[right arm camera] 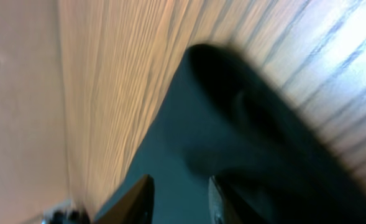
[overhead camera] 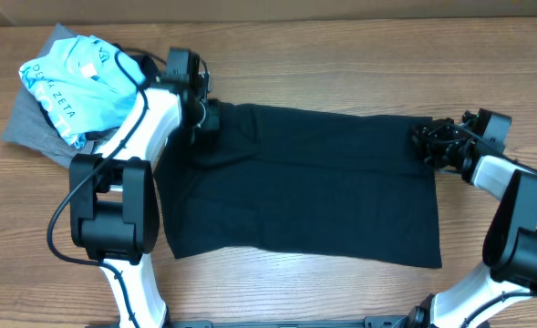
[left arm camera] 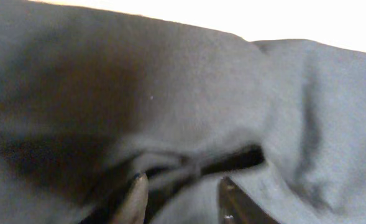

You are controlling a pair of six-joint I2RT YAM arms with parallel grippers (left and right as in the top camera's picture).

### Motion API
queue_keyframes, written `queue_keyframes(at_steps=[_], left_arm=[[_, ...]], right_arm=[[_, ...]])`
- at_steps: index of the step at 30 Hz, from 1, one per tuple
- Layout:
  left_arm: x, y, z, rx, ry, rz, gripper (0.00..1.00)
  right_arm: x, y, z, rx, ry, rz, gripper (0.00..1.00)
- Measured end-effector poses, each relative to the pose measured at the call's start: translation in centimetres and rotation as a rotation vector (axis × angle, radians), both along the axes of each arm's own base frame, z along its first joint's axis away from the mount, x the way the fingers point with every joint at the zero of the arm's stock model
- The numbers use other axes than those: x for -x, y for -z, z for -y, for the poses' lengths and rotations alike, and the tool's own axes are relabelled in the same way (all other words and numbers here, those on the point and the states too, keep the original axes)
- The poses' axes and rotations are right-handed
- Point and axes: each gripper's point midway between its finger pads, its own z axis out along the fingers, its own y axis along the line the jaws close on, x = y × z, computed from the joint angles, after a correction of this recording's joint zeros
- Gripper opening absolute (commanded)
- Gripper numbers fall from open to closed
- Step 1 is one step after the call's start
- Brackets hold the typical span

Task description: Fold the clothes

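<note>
Two ends of the far hem are covered, left hand (overhead camera: 200, 114) and right hand (overhead camera: 429, 141) both with fingers parted over the black T-shirt (overhead camera: 314, 182), spread flat on the table (overhead camera: 295, 292), presumably smoothed for a clean fold.

free: I'm finding bare table (overhead camera: 341, 292) lying open nearside of black T-shirt (overhead camera: 314, 182) | blocked: blue tee (overhead camera: 72, 77), grey garment (overhead camera: 31, 128) crowding its far-left corner

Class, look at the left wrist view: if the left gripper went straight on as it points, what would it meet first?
The black T-shirt. The left gripper points into its bunched cloth, and a fold lies just ahead of it, though the gap is hard to judge.
</note>
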Motion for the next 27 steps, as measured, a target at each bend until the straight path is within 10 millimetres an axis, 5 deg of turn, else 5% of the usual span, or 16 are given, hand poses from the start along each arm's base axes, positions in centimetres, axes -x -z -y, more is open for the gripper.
queue_keyframes(at_steps=[2,7,11,13,16,20,27], left_arm=[[0.2,-2.3,-0.6,-0.043,0.009,-0.028,0.65],[1.0,-7.7,-2.7,-0.145,-0.014,-0.061,0.70],[3.0,-11.9,-5.2,-0.201,-0.054,-0.077,0.72],[4.2,-13.8,-6.3,-0.210,-0.077,-0.075,0.72],[6.7,-16.4,-7.9,-0.219,-0.111,-0.084,0.73],[9.7,-18.3,-9.1,-0.227,-0.135,-0.120,0.73],[11.7,-17.0,-9.1,-0.238,-0.123,-0.215,0.77]], right_arm=[[0.7,-1.6,-0.6,0.001,-0.050,-0.013,0.42],[2.5,-9.5,-1.4,0.084,-0.121,0.075,0.48],[6.6,-16.6,-1.9,0.170,-0.121,0.143,0.60],[8.8,-18.1,-2.2,0.195,-0.107,0.129,0.64],[12.4,-17.8,-2.5,0.206,-0.087,0.027,0.71],[16.4,-14.7,-2.3,0.213,-0.059,-0.202,0.76],[20.7,-6.7,-1.4,0.221,-0.060,-0.539,0.74]])
